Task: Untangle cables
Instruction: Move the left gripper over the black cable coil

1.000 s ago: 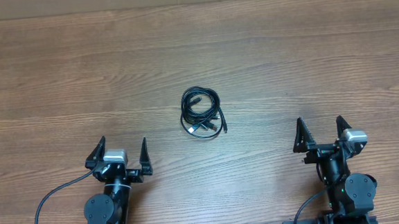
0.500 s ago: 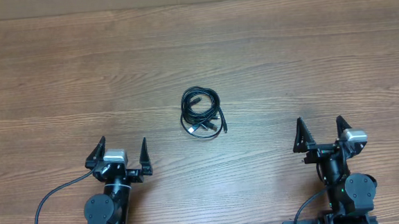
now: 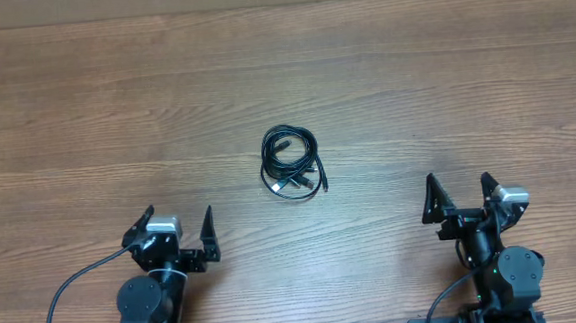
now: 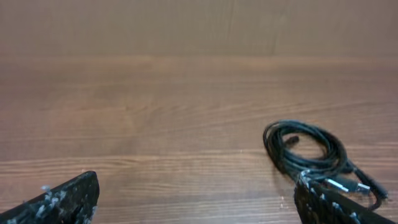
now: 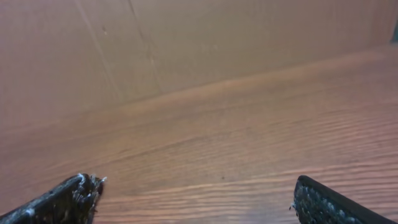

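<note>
Lying coiled on brown wooden surface [image 3: 414, 94]: thin black cables [image 3: 291, 162]. Left gripper [image 3: 179, 220] and right gripper [image 3: 459, 186] sat apart from them, both spread wide, empty.

Overhead: bright, even, diffuse light from above. Table [image 3: 384, 85] reads warm brown and matte, w/ faint soft shadows; sharp edge to edge. Left wrist: dimmer, slightly soft. Cables [image 4: 305, 167] in fair focus, far edge hazy. Right wrist: muted brown tones, wood grain smeared, bkgd blurred. Fingertips [image 5: 326, 202] dark, v. close, out of focus at btm corners.
</note>
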Robot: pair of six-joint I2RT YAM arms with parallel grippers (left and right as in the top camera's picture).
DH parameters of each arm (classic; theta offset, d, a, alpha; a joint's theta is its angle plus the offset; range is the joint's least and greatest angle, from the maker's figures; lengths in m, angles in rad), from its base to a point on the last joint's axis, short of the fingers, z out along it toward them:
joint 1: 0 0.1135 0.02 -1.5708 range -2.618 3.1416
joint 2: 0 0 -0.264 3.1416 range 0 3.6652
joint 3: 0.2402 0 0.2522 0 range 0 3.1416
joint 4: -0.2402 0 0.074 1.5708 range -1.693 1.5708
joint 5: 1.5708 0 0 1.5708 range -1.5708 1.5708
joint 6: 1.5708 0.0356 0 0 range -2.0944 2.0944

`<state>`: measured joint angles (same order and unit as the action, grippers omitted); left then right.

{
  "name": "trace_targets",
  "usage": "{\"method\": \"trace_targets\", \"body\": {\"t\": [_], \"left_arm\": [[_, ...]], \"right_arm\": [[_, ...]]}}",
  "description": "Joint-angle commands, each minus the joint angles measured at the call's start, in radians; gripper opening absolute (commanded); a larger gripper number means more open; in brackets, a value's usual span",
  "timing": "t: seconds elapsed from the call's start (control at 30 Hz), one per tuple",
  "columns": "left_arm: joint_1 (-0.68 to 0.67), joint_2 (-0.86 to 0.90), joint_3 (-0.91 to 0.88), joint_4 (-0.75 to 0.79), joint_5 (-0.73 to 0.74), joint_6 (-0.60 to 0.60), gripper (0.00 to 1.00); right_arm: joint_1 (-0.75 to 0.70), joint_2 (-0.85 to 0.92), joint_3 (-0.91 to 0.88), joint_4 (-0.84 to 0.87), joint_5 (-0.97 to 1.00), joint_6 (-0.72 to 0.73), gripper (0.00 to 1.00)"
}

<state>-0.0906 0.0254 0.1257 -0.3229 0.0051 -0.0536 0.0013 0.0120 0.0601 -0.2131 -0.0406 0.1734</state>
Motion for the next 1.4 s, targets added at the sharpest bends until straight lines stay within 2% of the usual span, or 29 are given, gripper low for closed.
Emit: {"method": "trace_targets", "body": {"t": [0.0, 0.2, 0.37, 0.63, 0.77, 0.87, 0.97, 1.03, 1.13, 1.23, 1.37], "left_arm": [[0.007, 0.076, 0.144, -0.072, 0.011, -0.026, 0.99], [0.007, 0.28, 0.324, -0.17, 0.015, -0.03, 1.0], [0.007, 0.504, 0.516, -0.284, 0.019, -0.029, 0.99], [0.006, 0.858, 0.853, -0.635, 0.119, -0.029, 1.0], [0.006, 0.96, 0.911, -0.756, 0.122, -0.035, 0.99], [0.006, 1.016, 0.911, -0.762, 0.17, -0.132, 1.0], [0.006, 1.056, 0.911, -0.694, 0.205, -0.15, 1.0], [0.006, 1.079, 0.911, -0.6, 0.226, -0.182, 0.99], [0.005, 1.103, 0.914, -0.418, 0.333, -0.19, 0.97], [-0.003, 1.143, 0.962, -0.349, 0.322, -0.194, 0.94], [-0.043, 1.257, 1.151, -0.431, 0.195, -0.156, 0.94]], "right_arm": [[-0.003, 0.024, 0.119, -0.072, -0.003, 0.014, 1.0], [-0.003, 0.142, 0.254, -0.152, -0.004, 0.014, 1.0], [-0.003, 0.307, 0.411, -0.253, -0.006, 0.014, 1.0], [-0.003, 0.603, 0.75, -0.538, -0.006, 0.014, 1.0], [-0.003, 0.7, 0.871, -0.628, -0.01, 0.013, 1.0], [-0.003, 0.733, 0.892, -0.624, -0.061, 0.013, 1.0], [-0.003, 0.74, 0.891, -0.611, -0.083, 0.013, 1.0], [-0.003, 0.74, 0.891, -0.597, -0.095, 0.013, 1.0], [-0.003, 0.74, 0.891, -0.584, -0.095, 0.013, 1.0], [-0.003, 0.741, 0.891, -0.59, -0.096, 0.013, 1.0], [-0.003, 0.741, 0.891, -0.597, -0.095, 0.013, 1.0]]}}
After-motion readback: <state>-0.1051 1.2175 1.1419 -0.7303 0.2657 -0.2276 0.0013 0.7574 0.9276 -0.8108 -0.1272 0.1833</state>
